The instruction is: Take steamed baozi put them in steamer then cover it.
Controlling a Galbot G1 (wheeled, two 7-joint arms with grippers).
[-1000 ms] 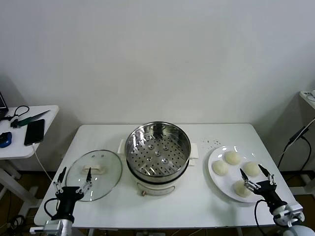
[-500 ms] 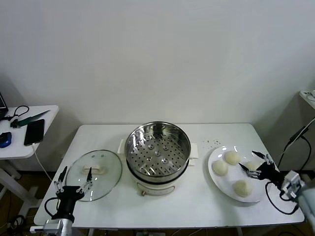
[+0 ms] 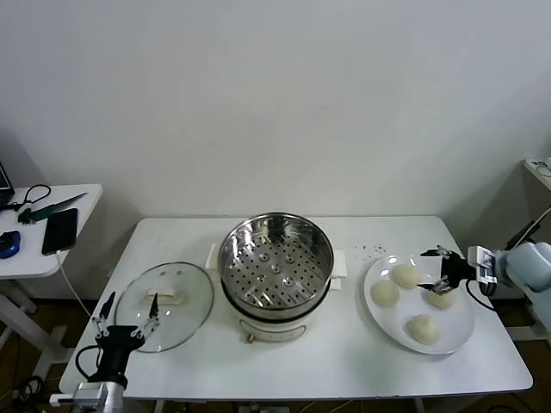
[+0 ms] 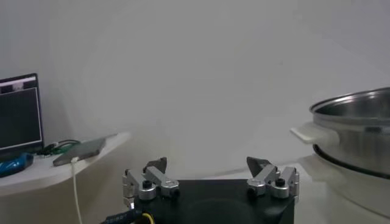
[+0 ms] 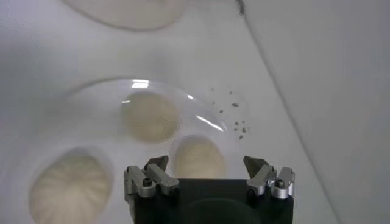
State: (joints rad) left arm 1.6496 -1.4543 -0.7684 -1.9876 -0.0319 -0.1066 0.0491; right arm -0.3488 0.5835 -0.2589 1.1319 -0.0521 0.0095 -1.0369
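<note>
The steamer (image 3: pixel 275 262), a shiny steel pot with a perforated tray on a white base, stands mid-table; its side also shows in the left wrist view (image 4: pixel 359 125). Four baozi lie on the white plate (image 3: pixel 389 324) at the right: (image 3: pixel 405 276), (image 3: pixel 385 293), (image 3: pixel 442 298), (image 3: pixel 423 329). My right gripper (image 3: pixel 430 272) is open and hovers low over the plate's far right part, among the buns. In the right wrist view its open gripper (image 5: pixel 207 165) has one baozi (image 5: pixel 198 157) just ahead between the fingers, with others beside it (image 5: pixel 150 115), (image 5: pixel 70 189). My left gripper (image 3: pixel 127 317) is open and parked at the front left.
The glass lid (image 3: pixel 164 303) lies flat on the table left of the steamer, just beyond the left gripper. Dark specks (image 3: pixel 370 249) dot the table behind the plate. A side table (image 3: pixel 47 228) with a phone and cables stands at the far left.
My right gripper has moved from the table's front right edge back and down over the plate, now reaching in from the right. The left arm, lid and buns have not moved.
</note>
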